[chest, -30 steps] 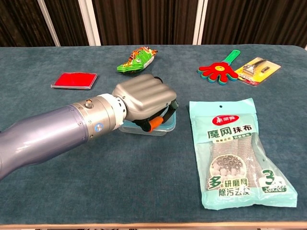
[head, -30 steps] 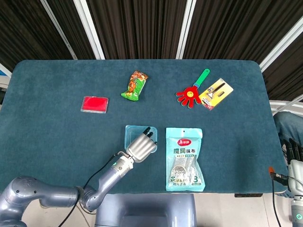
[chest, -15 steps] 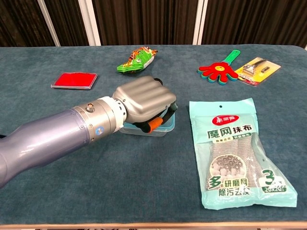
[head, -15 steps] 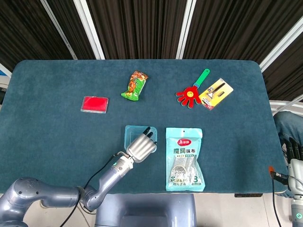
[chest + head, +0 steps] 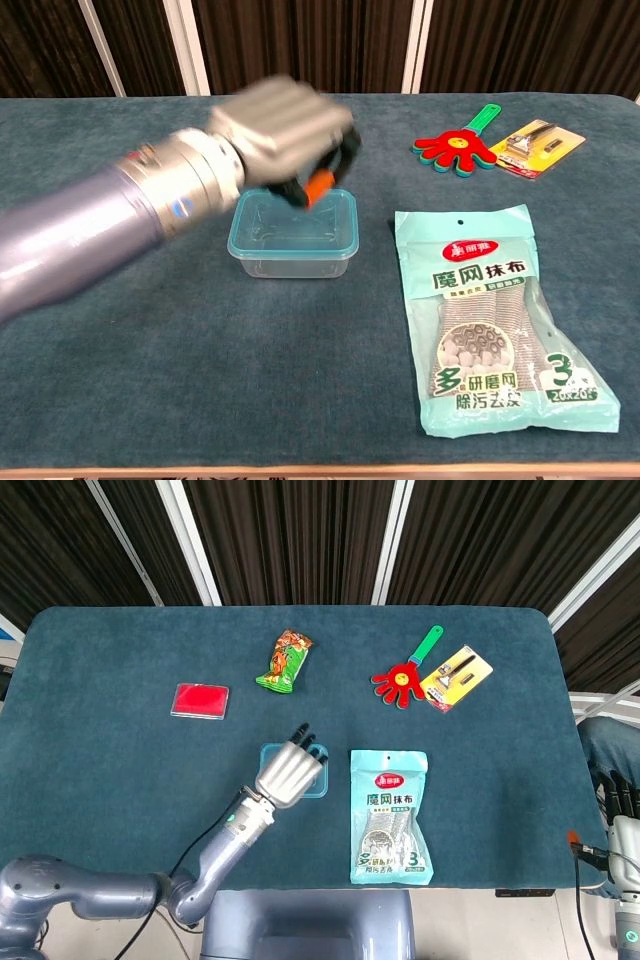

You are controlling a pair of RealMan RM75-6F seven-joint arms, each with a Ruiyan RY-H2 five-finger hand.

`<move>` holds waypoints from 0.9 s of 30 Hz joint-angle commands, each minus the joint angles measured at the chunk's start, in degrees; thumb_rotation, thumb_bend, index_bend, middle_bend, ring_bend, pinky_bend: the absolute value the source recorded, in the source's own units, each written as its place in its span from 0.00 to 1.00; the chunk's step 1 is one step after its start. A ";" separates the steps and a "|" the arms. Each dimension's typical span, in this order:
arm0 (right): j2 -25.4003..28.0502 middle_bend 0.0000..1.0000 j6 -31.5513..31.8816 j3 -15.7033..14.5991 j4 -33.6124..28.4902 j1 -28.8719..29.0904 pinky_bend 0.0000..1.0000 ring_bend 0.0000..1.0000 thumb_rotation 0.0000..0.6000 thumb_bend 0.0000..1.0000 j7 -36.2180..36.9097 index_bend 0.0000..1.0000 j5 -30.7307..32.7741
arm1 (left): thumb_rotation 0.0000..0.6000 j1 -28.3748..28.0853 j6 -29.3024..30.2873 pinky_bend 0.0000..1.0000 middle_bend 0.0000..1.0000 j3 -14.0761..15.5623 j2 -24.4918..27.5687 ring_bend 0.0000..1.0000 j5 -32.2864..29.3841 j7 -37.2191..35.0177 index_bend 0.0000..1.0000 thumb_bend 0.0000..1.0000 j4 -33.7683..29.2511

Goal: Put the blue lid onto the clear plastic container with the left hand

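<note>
Just one lidded container [image 5: 291, 231]

1. The left hand [image 5: 290, 771] hangs over the container [image 5: 270, 757], fingers apart, covering most of it.
2. A pouch [image 5: 391, 816] lies just right of the container.
3. Farther back: red case [image 5: 200, 700], snack packet [image 5: 285, 661], clapper [image 5: 405, 673], carded tool [image 5: 456, 677].
4. The right hand [image 5: 623, 820] (partly cut off) sits at the table's [image 5: 100, 780] right edge.

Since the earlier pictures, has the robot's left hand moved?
Yes. The left hand has lifted off the lidded clear plastic container and now hangs above its far edge, empty.
</note>
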 commanded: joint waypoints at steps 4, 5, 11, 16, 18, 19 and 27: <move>0.06 0.01 -0.06 -0.40 0.74 0.14 0.00 0.00 1.00 0.34 -0.33 0.00 -0.98 | 1.00 9.26 16.15 0.19 0.27 -2.44 10.30 0.16 -1.32 7.83 0.27 0.48 -13.77; 0.06 0.01 -0.02 -0.46 0.80 0.13 0.00 0.00 1.00 0.34 -0.44 0.00 -1.07 | 1.00 10.35 16.79 0.19 0.25 -1.84 11.68 0.16 -1.53 7.70 0.26 0.47 -15.00; -0.02 0.01 0.42 -0.66 0.94 0.18 0.00 0.00 1.00 0.34 -1.66 0.00 -1.68 | 1.00 21.04 21.18 0.15 0.17 4.07 23.45 0.10 -1.00 -3.62 0.24 0.42 -20.90; 0.00 0.01 0.99 -0.83 1.25 0.23 0.00 0.00 1.00 0.34 -2.38 0.00 -2.70 | 1.00 29.20 24.35 0.08 0.10 9.29 28.82 0.01 2.95 -17.30 0.20 0.37 -18.81; 0.01 0.01 1.30 -1.08 1.57 0.29 0.00 0.00 1.00 0.34 -2.70 0.00 -3.72 | 1.00 32.99 25.98 0.07 0.09 11.92 30.45 0.00 5.24 -23.53 0.20 0.35 -18.07; 0.00 0.01 1.46 -1.23 1.76 0.30 0.00 0.00 1.00 0.34 -2.85 0.00 -4.21 | 1.00 34.57 26.85 0.07 0.09 12.95 30.83 0.00 6.65 -26.18 0.20 0.35 -17.27; 0.25 0.01 2.06 -2.26 2.82 0.43 0.00 0.00 1.00 0.34 -3.07 0.00 -7.51 | 1.00 41.37 25.21 0.05 0.08 17.11 31.83 0.00 9.25 -40.89 0.19 0.35 -11.79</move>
